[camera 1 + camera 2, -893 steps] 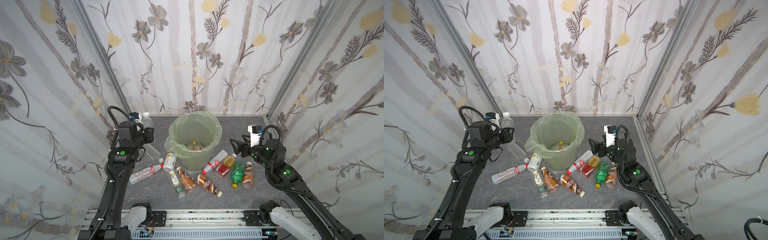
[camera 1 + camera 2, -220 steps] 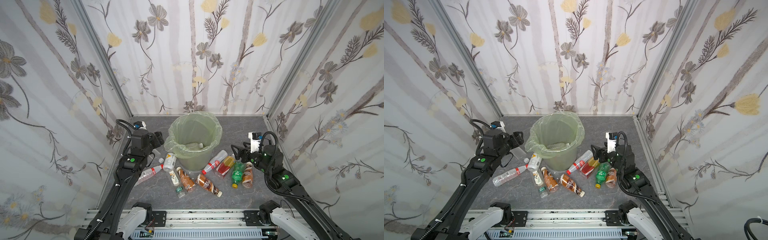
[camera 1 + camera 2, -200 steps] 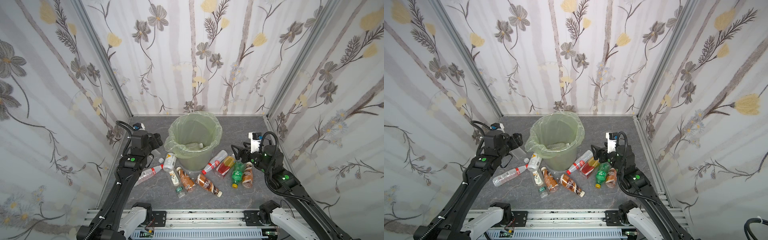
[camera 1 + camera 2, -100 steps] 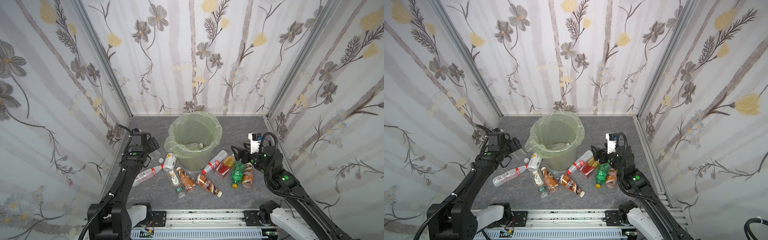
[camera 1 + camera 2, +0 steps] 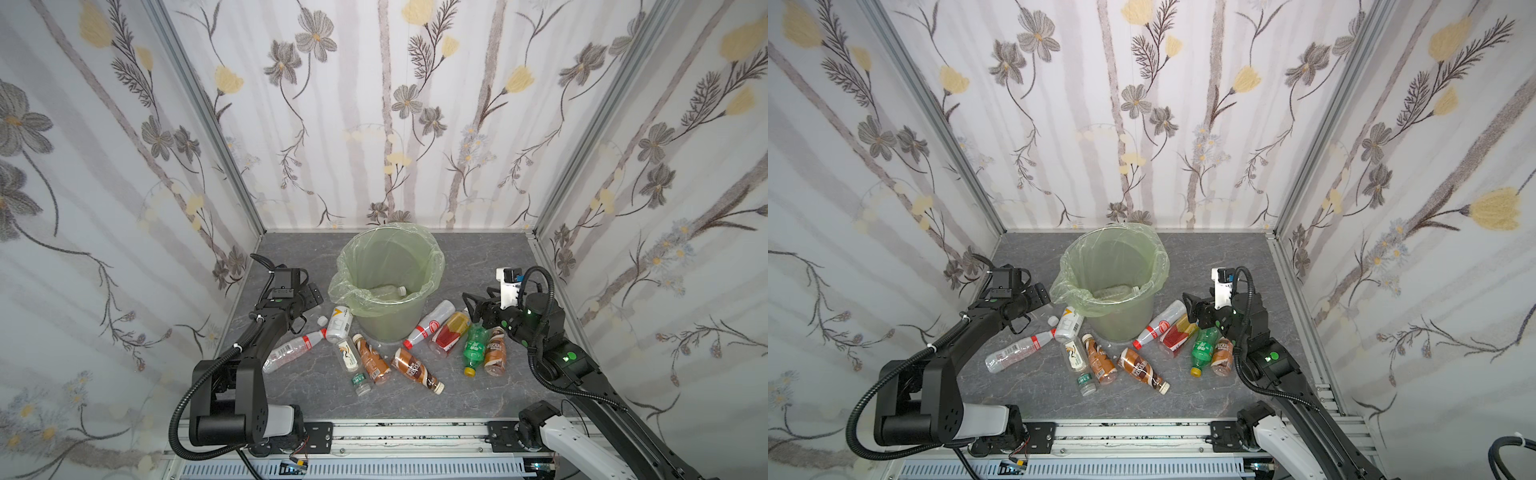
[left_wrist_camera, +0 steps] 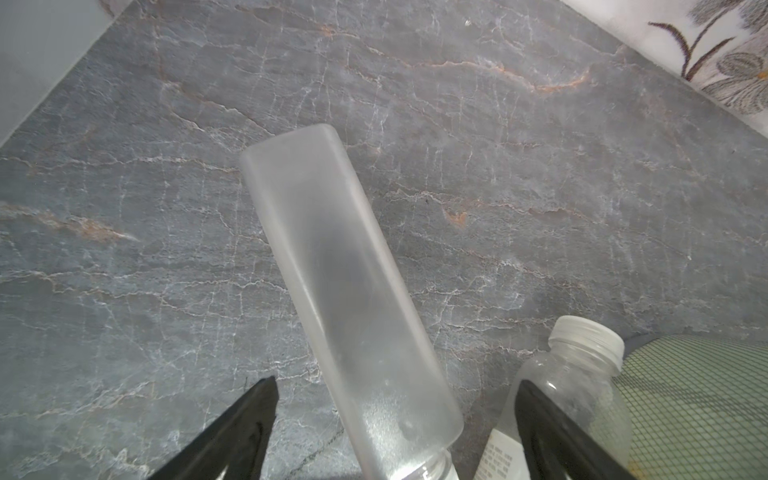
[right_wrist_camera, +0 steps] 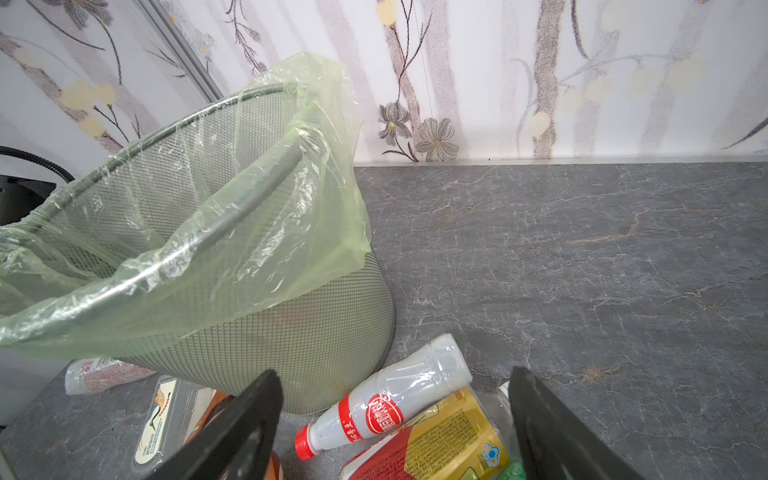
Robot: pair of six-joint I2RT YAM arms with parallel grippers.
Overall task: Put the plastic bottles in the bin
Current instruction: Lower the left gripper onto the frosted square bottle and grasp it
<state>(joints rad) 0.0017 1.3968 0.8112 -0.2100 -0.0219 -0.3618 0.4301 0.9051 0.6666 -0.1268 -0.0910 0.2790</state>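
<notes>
The bin [image 5: 390, 326] [image 5: 1119, 322] stands mid-floor, and a clear bottle [image 5: 386, 291] lies inside it. My left gripper [image 5: 309, 297] [image 6: 395, 401] is low at the bin's left, open. Its jaws straddle a frosted bottle [image 6: 349, 291] lying on the floor, with a gap on both sides. A white-capped bottle [image 6: 582, 353] [image 5: 338, 324] lies just outside one finger. My right gripper [image 5: 471, 305] [image 7: 395, 399] is open at the bin's right, over a red-label bottle [image 7: 386, 411] [image 5: 428, 324] and an orange-red tea bottle [image 7: 449, 440] [image 5: 449, 334]. Neither touches its fingers.
More bottles lie in front of the bin: a clear red-capped bottle [image 5: 291, 349], brown coffee bottles [image 5: 372, 359] [image 5: 415, 370] [image 5: 494, 351], a green soda bottle [image 5: 473, 347] and a small green-capped one [image 5: 360, 382]. Flowered walls close in three sides.
My left arm has come down from beside the bin's rim to the floor over the frosted bottle, jaws widening. The clear bottle it held earlier now lies in the bin. The right arm has barely moved.
</notes>
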